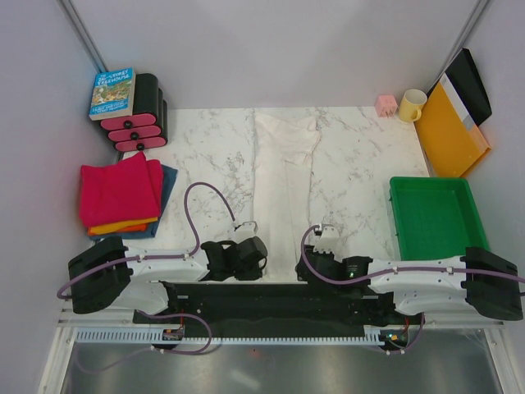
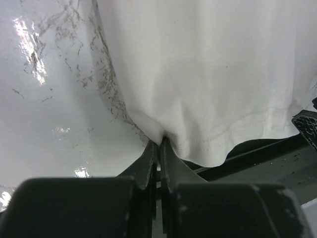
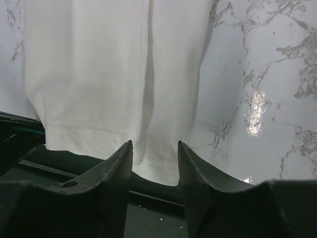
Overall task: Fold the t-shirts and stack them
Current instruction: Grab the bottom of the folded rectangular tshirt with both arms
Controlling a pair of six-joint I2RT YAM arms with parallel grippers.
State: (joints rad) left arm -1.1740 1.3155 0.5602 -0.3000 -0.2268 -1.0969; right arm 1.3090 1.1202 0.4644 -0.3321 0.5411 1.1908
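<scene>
Green tray right — mug, book far corners.

Orange tee (mostly under pink tee)

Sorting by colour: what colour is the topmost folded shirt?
The topmost folded shirt is magenta-pink; top external view shows it best.

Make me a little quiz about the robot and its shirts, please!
1. True or false: the left gripper is pinching the hem of the white shirt.
2. Which colour lies on top of the folded pile? A blue, B pink, C orange.
3. Fill in the gap: the right gripper is ____, with one finger on each side of the shirt's hem.

Key: 1 true; 2 B; 3 open.
</scene>
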